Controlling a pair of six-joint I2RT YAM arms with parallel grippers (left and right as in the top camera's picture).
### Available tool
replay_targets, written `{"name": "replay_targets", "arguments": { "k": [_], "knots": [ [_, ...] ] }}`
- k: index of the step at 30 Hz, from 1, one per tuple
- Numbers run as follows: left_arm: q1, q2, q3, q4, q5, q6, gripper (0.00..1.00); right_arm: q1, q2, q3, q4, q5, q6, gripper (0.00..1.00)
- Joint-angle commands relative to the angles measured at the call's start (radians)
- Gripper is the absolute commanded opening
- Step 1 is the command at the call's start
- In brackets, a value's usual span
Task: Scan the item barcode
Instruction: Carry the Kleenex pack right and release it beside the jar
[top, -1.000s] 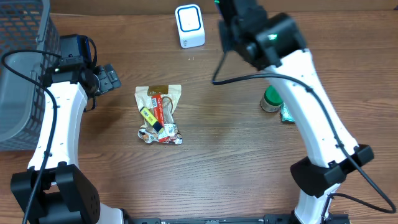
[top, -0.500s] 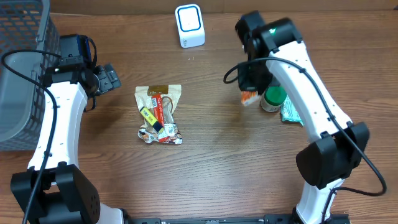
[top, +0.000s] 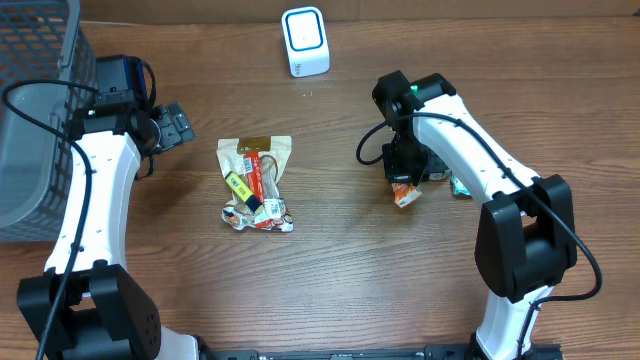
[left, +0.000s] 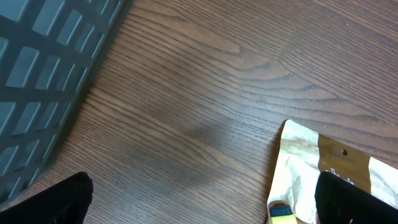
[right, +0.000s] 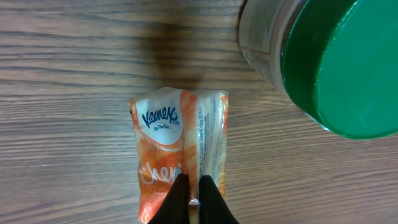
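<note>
My right gripper (top: 403, 172) (right: 194, 186) is shut on an orange Kleenex tissue pack (top: 405, 193) (right: 177, 149), pinching the pack's near edge. The pack hangs just left of a green-lidded jar (right: 348, 62), still above the tabletop. The white barcode scanner (top: 305, 41) stands at the far middle of the table. My left gripper (top: 176, 126) (left: 202, 205) hangs open over bare wood, left of a tan pouch (left: 311, 168) with nothing between its fingers.
A pile of items (top: 256, 184), a tan pouch, a yellow piece and a red packet, lies centre-left. A grey mesh basket (top: 30, 110) fills the far left. A teal packet (top: 461, 185) peeks out beside the right arm.
The right arm has swung from up near the scanner down toward the front, bringing the orange pack toward the tabletop beside the jar. The left arm has not moved.
</note>
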Motion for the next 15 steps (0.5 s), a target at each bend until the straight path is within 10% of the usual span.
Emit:
{"name": "replay_targets", "arguments": {
  "k": [1,15],
  "knots": [
    [-0.006,-0.016,0.014,0.002,0.005,0.019,1.00,-0.005,-0.001,-0.016,0.012,0.036,0.007,0.10],
    [-0.006,-0.016,0.014,0.002,0.005,0.019,1.00,-0.005,-0.001,-0.068,0.163,-0.040,0.044,0.32]
  ]
}}
